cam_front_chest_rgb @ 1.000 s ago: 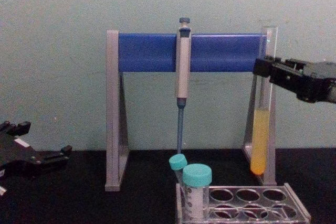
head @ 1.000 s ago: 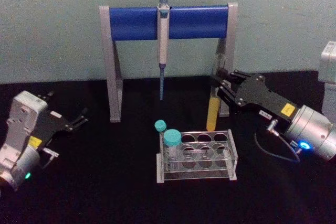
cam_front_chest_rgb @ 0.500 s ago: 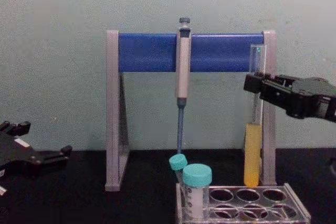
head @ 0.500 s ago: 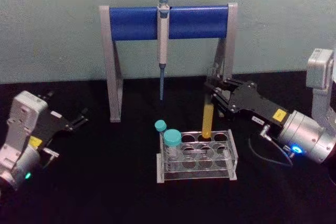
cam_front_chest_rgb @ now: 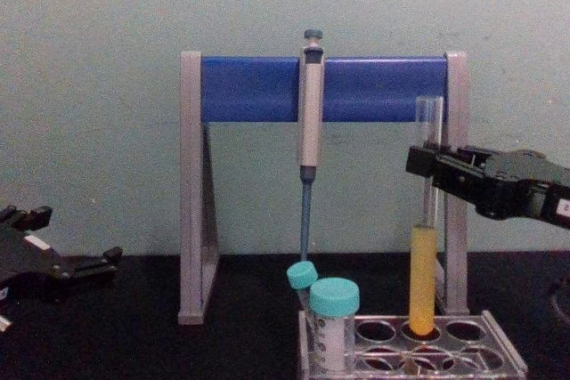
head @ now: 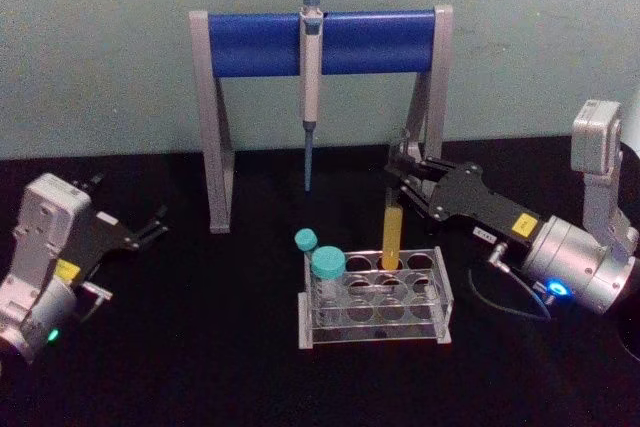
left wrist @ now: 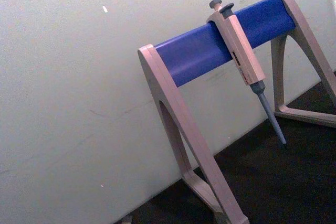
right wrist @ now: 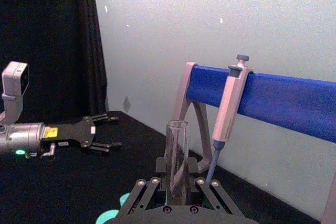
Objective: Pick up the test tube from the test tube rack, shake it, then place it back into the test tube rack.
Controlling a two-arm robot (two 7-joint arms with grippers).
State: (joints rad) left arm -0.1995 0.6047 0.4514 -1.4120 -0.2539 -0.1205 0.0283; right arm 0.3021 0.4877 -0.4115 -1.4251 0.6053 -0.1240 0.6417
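Descent: in the head view, the right tool (head: 402,179), clamped on the one test tube (head: 391,232), is lowering it from higher up into a back-row hole of the single test tube rack (head: 441,299), nearly finishing the return; the left tool (head: 140,230) is idling open. In the chest view, two teal-capped tubes (cam_front_chest_rgb: 335,327) and one pipette (cam_front_chest_rgb: 310,122) are waiting.

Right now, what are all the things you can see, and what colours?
table: 1, black, under everything
test tube rack: 1, clear, front middle of the table
test tube: 1, clear with yellow liquid, lower end in the rack's back-row middle hole
big teal-capped tube: 1, clear, rack's front-left hole
small teal-capped tube: 1, clear, just behind the big one
stand: 1, grey legs, blue crossbar, behind the rack
pipette: 1, grey with blue tip, hanging on the stand
right gripper: 1, black, shut on the test tube
left gripper: 1, black, open, parked at left
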